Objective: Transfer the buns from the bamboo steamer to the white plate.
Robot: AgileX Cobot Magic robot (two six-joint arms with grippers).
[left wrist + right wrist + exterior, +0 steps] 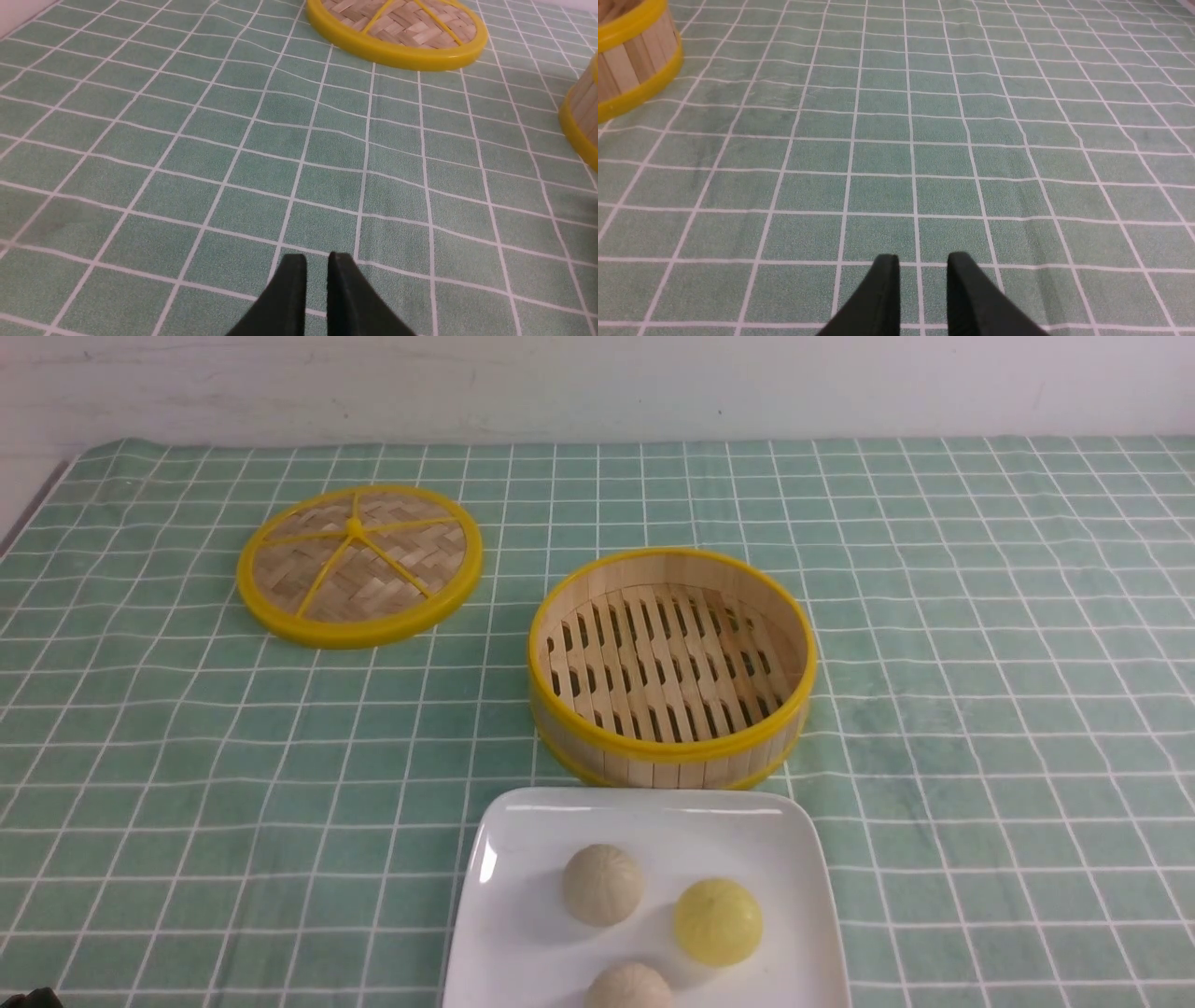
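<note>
The bamboo steamer stands in the middle of the cloth with a bare slatted floor. In front of it is the white plate. On the plate lie the yellow bun and the pale cream-white bun. Only a dark tip of my left gripper shows in the front view, at the bottom left corner. In the left wrist view my left gripper hangs over bare cloth, its fingers nearly together and holding nothing. My right gripper also hangs over bare cloth, with a narrow gap and nothing in it. The steamer's wall sits at the edge of the right wrist view.
A slightly tanner beige bun lies at the plate's near edge. The flat woven lid rests at the back left, also seen as the lid in the left wrist view. A green checked cloth covers the table.
</note>
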